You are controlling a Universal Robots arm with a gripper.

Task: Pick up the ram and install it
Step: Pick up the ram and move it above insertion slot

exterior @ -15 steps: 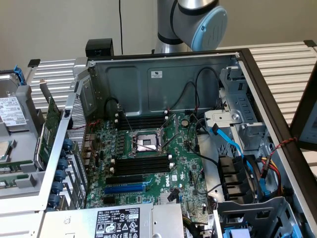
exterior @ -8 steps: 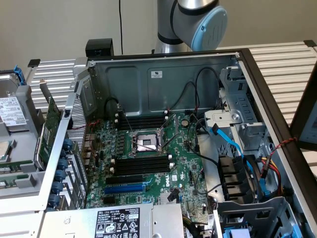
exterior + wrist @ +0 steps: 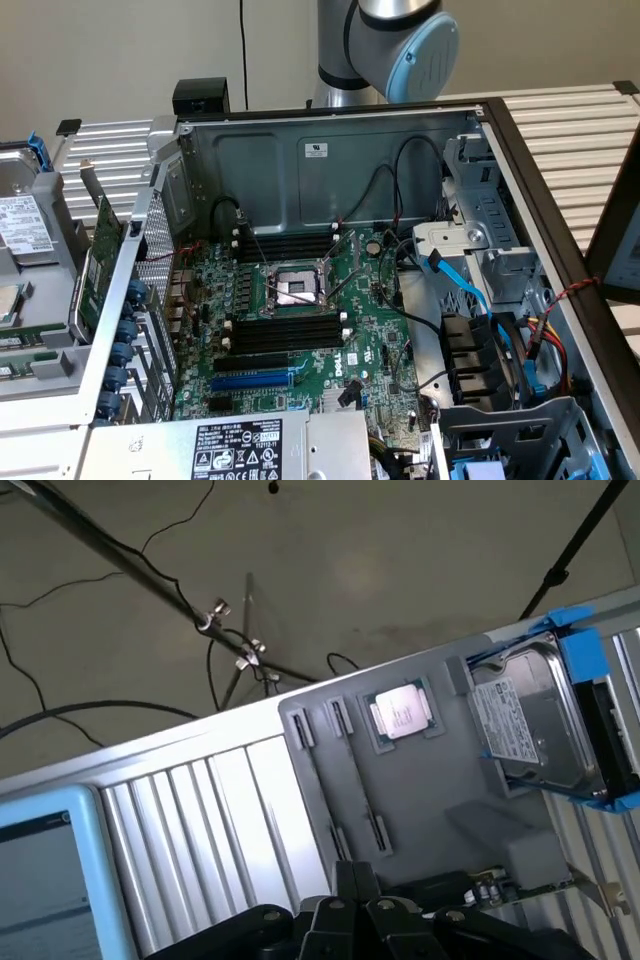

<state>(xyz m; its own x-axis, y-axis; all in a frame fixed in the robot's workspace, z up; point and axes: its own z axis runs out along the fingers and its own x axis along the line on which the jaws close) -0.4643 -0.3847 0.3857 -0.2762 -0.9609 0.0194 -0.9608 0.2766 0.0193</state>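
1. The ram (image 3: 30, 336) appears as a thin green strip with a pale marking. It lies in the grey moulded parts tray (image 3: 430, 790) at the exterior view's left edge, outside the open grey steel computer case (image 3: 300, 170). This identification is not certain.
2. The gripper (image 3: 350, 872) has its black fingers pressed together on nothing and points toward the tray.
3. The tray and case stand on a ribbed silver slatted desk (image 3: 570, 130). A beige wall (image 3: 100, 50) stands behind it. Black cables (image 3: 100, 710) cross the dull floor (image 3: 400, 560).
4. The white sticker on the silver hard drive (image 3: 520, 720) and the black-and-white power supply label (image 3: 235, 450) carry print too small to read.
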